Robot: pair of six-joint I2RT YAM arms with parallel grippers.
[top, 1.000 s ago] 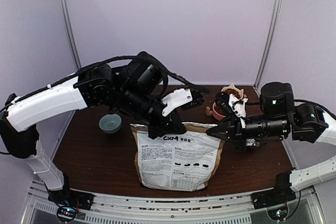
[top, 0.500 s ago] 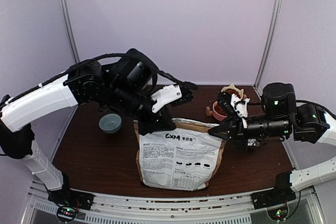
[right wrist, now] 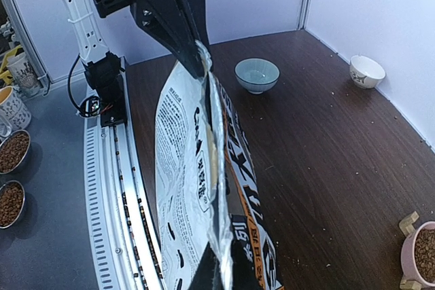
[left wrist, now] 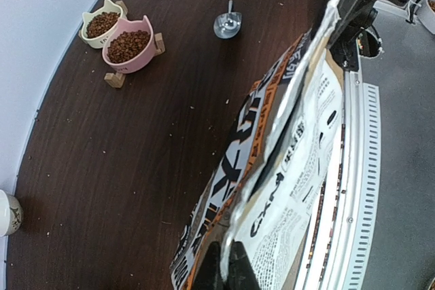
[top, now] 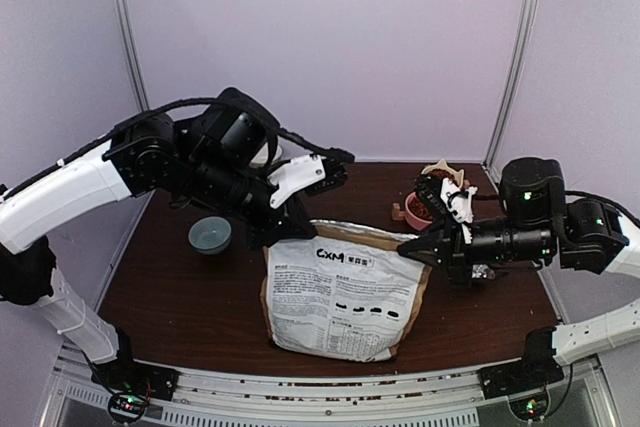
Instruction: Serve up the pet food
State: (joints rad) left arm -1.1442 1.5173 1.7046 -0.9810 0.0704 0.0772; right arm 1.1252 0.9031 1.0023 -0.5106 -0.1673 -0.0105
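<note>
Bag can slip or tear

Your left gripper (top: 293, 232) and right gripper (top: 408, 247) each pinch shut a top corner of the bag (top: 340, 292). Uneven pulling risks a spill. Pet food (left wrist: 127, 45) lies in the pink bowl (left wrist: 129, 66) behind the bag.

Looks along a printed bag (right wrist: 204, 188), seen edge-on, standing from 6 to 12 o'clock on the dark wooden counter (right wrist: 326, 140). Pinched at 12 by the left gripper (right wrist: 197, 56), jaws closed on the top corner; pinched at 6 by the right gripper (right wrist: 221, 273). At 1 o'clock, teal bowl (right wrist: 257, 75); at 2, white cup (right wrist: 367, 70); at 4, pink bowl (right wrist: 406, 259) of reddish-brown kibble (right wrist: 426, 249).
</note>
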